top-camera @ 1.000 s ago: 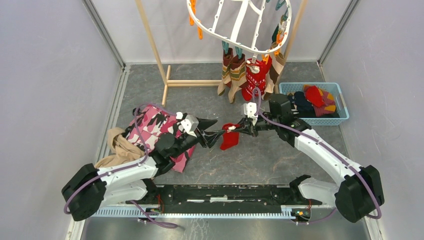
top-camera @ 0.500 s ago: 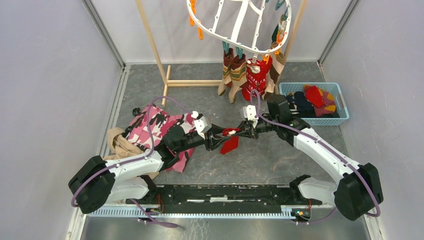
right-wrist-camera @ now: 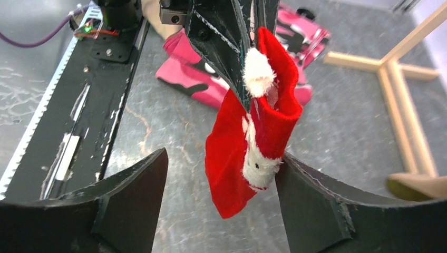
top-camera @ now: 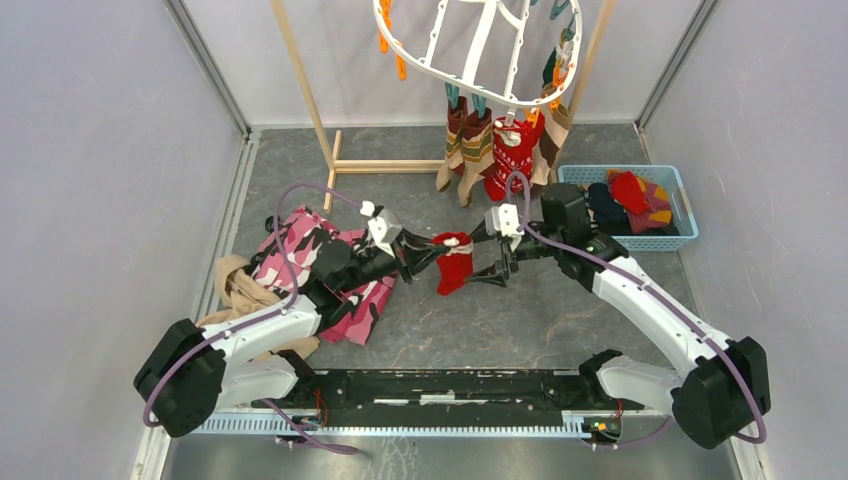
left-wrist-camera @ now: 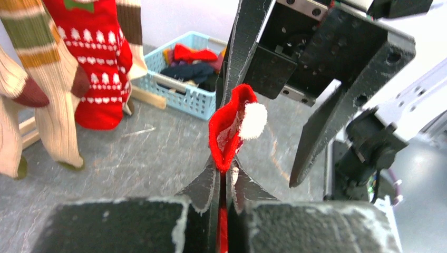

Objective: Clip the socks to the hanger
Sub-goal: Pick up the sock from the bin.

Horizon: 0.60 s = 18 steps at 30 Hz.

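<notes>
1. Lying slack on the grey table (top-camera: 540,320) at about 9 o'clock: a pink camouflage cloth (top-camera: 305,250) and a tan cloth (top-camera: 238,290), neither belonging to the task.
2. Pinching the left fingers (left-wrist-camera: 203,192) fully together on the cuff edge of a small red sock (right-wrist-camera: 248,153), holding it clear of the table near the centre, toe drooping toward 6 o'clock.
3. Judging this sock as light, soft and limp: fleecy red knit with a white pompom (right-wrist-camera: 258,71) and a fuzzy white patch, likely sagging wherever unsupported, neither fragile nor slippery.
4. Judging the doubled cuff rim as the best hold, just beside the left pinch, leaving free edge for a clip.
5. Spreading the right fingers (right-wrist-camera: 132,190) wide, one on either side of the hanging sock, gripping nothing. Not telling whether either one is touching the fabric.
6. Hanging at 12 o'clock: the hanger (top-camera: 476,50), a rigid white plastic oval with crossbars and orange and teal clips (top-camera: 383,40), with clipped socks (top-camera: 513,150) dangling below, red-patterned and tan-striped.
7. Sitting at 2 o'clock: a blue latticed plastic basket (top-camera: 640,243) holding more loose socks (top-camera: 628,190).
</notes>
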### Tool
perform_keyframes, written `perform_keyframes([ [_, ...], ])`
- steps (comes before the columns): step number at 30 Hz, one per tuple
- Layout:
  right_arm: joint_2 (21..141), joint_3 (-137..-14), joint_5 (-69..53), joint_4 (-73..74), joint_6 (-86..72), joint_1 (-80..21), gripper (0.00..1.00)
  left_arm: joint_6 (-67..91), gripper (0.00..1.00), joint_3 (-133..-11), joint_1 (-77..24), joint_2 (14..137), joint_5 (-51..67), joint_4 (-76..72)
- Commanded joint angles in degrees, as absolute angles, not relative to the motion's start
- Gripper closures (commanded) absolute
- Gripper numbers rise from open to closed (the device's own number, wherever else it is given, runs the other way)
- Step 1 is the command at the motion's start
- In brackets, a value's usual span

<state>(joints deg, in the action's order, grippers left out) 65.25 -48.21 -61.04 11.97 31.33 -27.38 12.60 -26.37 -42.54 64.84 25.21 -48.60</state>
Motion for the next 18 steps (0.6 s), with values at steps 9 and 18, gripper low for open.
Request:
perform_keyframes([
  [9,65.6,-61.6,-63.3,-6.6,9.6,-27.5,0.23,29.3,0.98,-38.5,-38.7,63.2,27.4,-51.6],
  [18,66.0,-62.6,-62.0,-9.1,6.0,-27.5,0.46,32.1,0.98,-41.3,-38.2,63.1,26.9,-50.1],
])
